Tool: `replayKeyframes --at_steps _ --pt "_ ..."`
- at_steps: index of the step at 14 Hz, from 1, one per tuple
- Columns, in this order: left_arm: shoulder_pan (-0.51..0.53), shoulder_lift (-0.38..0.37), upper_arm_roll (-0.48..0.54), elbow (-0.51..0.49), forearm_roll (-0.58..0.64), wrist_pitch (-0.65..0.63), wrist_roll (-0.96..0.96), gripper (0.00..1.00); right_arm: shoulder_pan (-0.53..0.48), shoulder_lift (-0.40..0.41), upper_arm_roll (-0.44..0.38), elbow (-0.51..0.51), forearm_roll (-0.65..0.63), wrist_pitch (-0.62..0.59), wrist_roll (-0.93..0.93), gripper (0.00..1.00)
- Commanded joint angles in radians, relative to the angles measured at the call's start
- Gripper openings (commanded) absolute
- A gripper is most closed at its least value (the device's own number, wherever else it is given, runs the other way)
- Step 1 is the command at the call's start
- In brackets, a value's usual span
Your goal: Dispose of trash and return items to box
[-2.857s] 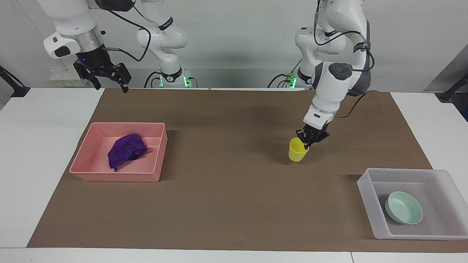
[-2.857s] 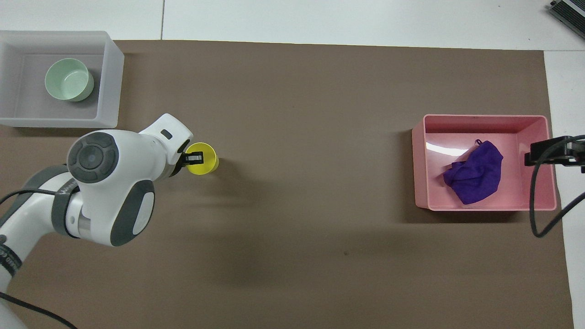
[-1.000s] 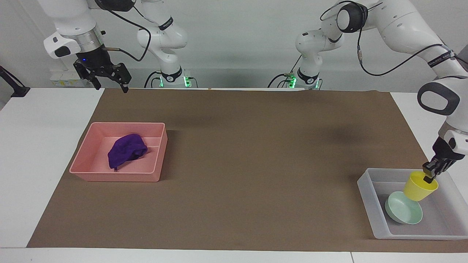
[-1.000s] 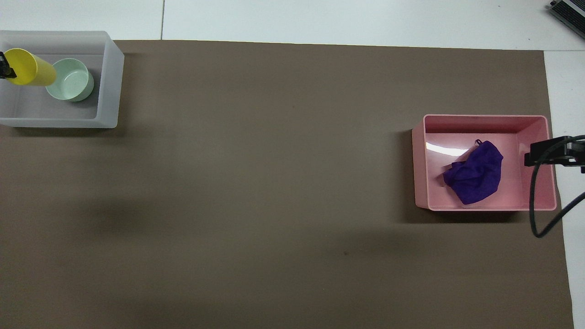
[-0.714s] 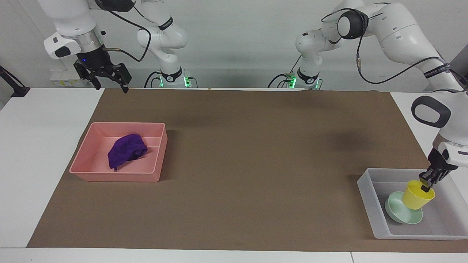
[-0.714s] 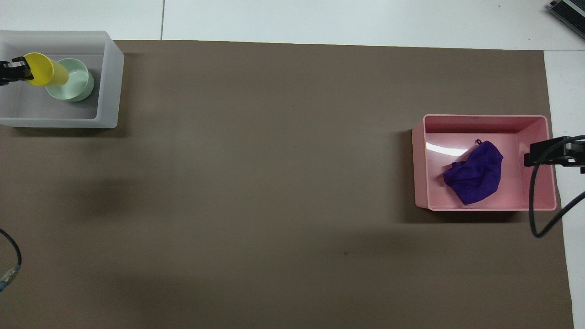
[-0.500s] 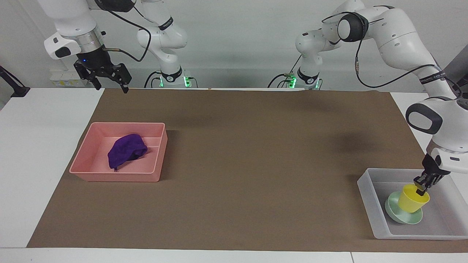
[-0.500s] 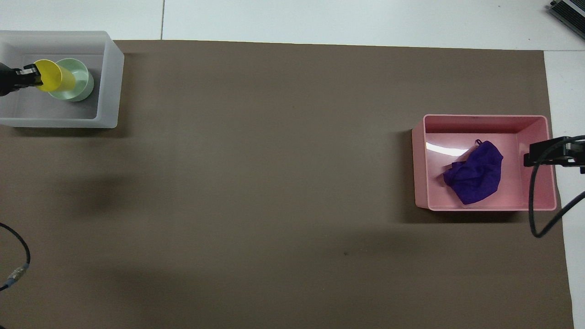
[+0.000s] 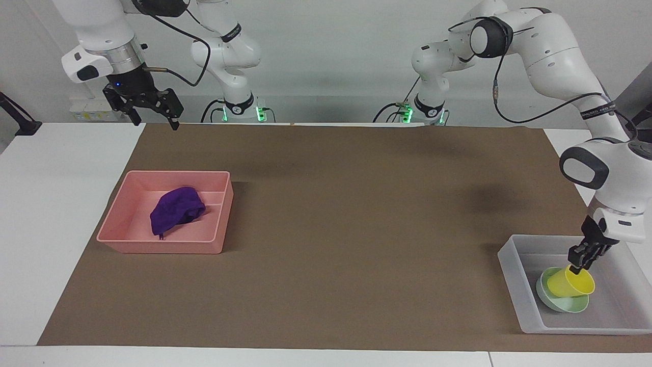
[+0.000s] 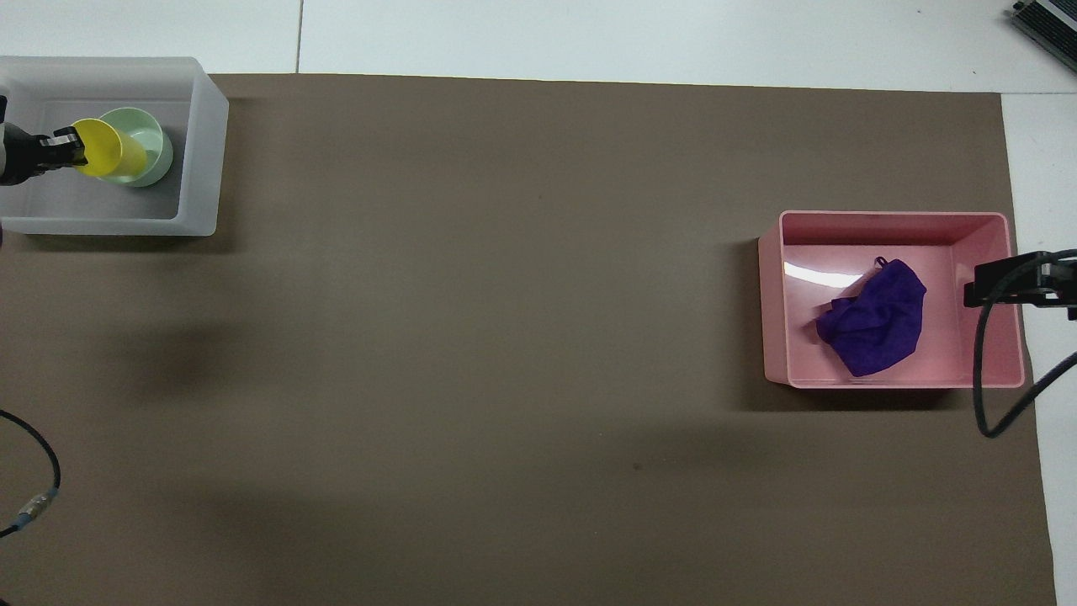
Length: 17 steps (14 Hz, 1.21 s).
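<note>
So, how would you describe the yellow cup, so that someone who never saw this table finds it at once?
Look at the frosted white tray at the left arm's end of the brown mat. In it lies a mint-green bowl, and the cup leans tilted in that bowl. It is the only bright yellow thing on the table.

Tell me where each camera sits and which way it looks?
Facing view: high across the table, facing the robots; both whole arms show, left gripper at the yellow cup, right gripper waiting raised.
Overhead view: high above the robots' end, looking steeply down; only gripper tips show.
Both share the cup tilted in the green bowl, the clear box, and the purple rag in the pink tray.
</note>
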Motion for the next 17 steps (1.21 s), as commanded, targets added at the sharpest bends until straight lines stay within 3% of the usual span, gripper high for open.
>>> replayKeyframes --at_steps 1,4,9,17 --pt "-0.019 -0.084 0.0 -0.028 -0.007 -0.074 0.056 1.0 -0.008 -0.009 0.006 -0.011 0.014 -0.007 0.013 1.0" --pt "-0.063 -0.19 0.001 -0.042 -0.007 -0.232 0.209 1.0 -0.008 -0.009 0.006 -0.011 0.014 -0.007 0.013 1.0" --pt "-0.143 -0.35 0.003 -0.077 0.003 -0.499 0.237 1.0 -0.008 -0.009 0.006 -0.011 0.014 -0.007 0.014 1.0" --pt "-0.27 -0.451 -0.002 -0.071 0.099 -0.648 0.263 1.0 -0.008 -0.008 0.006 -0.009 0.014 -0.005 0.013 1.0"
